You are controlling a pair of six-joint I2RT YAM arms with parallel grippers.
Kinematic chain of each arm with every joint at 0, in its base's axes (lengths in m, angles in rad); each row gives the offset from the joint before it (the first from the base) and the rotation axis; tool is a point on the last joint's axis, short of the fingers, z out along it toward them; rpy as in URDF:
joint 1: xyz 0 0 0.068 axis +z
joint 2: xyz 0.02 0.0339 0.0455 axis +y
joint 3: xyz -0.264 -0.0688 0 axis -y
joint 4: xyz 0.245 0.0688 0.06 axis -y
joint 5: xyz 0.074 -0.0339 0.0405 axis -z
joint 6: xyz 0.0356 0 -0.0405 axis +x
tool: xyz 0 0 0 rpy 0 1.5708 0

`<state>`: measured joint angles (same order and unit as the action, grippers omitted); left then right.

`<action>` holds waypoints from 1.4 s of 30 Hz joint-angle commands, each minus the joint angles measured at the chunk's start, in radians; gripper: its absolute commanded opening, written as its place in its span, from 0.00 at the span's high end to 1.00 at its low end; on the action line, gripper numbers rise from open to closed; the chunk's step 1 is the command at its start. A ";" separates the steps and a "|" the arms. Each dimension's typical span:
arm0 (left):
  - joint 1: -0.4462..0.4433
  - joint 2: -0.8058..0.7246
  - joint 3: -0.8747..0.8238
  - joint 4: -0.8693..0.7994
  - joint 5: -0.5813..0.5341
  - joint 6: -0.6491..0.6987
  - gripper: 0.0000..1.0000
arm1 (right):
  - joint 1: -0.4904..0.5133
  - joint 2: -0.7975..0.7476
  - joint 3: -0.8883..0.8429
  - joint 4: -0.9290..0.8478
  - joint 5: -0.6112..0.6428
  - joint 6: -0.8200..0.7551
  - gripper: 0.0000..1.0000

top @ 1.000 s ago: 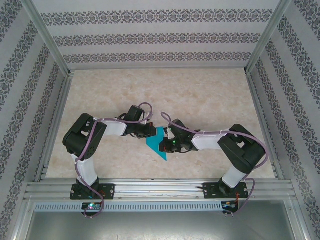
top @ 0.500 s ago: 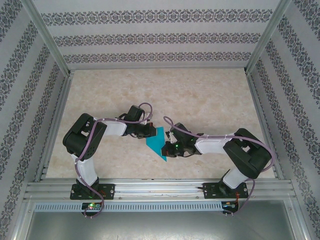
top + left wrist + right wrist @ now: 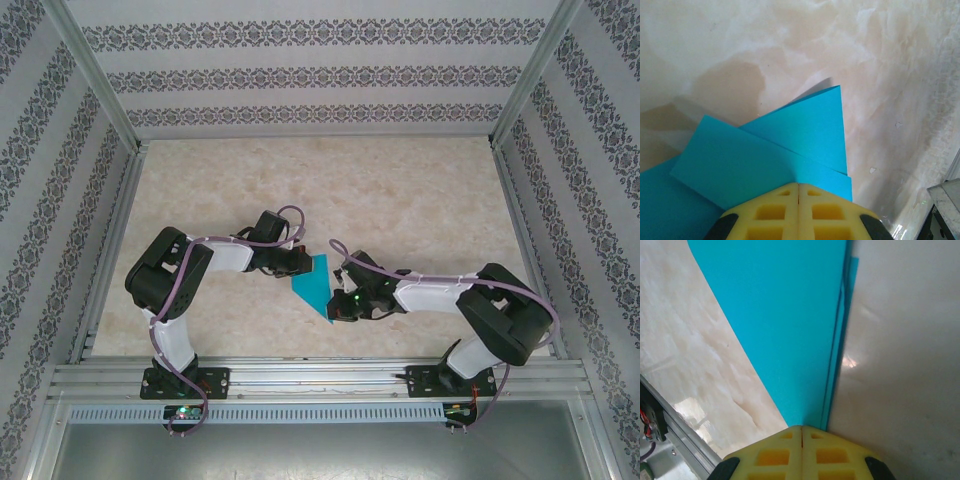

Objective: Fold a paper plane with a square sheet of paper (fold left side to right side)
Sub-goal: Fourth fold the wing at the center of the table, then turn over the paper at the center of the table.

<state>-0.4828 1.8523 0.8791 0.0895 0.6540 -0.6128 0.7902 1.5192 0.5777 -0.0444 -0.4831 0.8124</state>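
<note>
The teal sheet of paper (image 3: 314, 283), folded into a pointed shape, is seen lying on the marbled surface (image 3: 420, 200) just below the centre of the top view, between the two hands. The left hand (image 3: 300, 266) is closed, its yellow pads (image 3: 770, 212) pressed together at the paper's edge, where overlapping flaps (image 3: 805, 120) are shown at mid-frame. The right hand (image 3: 338, 306) is likewise closed, its tip set at the sheet's narrow lower end.
</note>
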 commanded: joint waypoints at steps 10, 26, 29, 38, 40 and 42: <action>0.013 -0.074 0.060 -0.022 0.019 -0.008 0.86 | -0.128 -0.198 0.032 -0.115 -0.048 -0.096 0.75; 0.058 -0.477 -0.078 -0.112 -0.215 0.053 0.54 | -0.191 0.047 0.125 0.055 -0.112 -0.326 0.54; 0.072 -0.536 -0.123 -0.124 -0.235 0.054 0.50 | -0.190 0.099 0.143 0.090 -0.138 -0.325 0.54; 0.108 -0.603 -0.168 -0.155 -0.247 0.058 0.46 | -0.183 0.182 0.169 0.165 -0.180 -0.302 0.61; 0.117 -0.610 -0.173 -0.149 -0.239 0.052 0.45 | -0.185 0.178 0.171 0.167 -0.180 -0.303 0.71; 0.126 -0.619 -0.179 -0.138 -0.229 0.042 0.44 | -0.188 0.164 0.168 0.163 -0.175 -0.304 0.81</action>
<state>-0.3771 1.2629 0.7158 -0.0422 0.4168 -0.5797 0.5999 1.6936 0.7258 0.0906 -0.6373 0.5220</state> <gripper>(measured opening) 0.553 0.221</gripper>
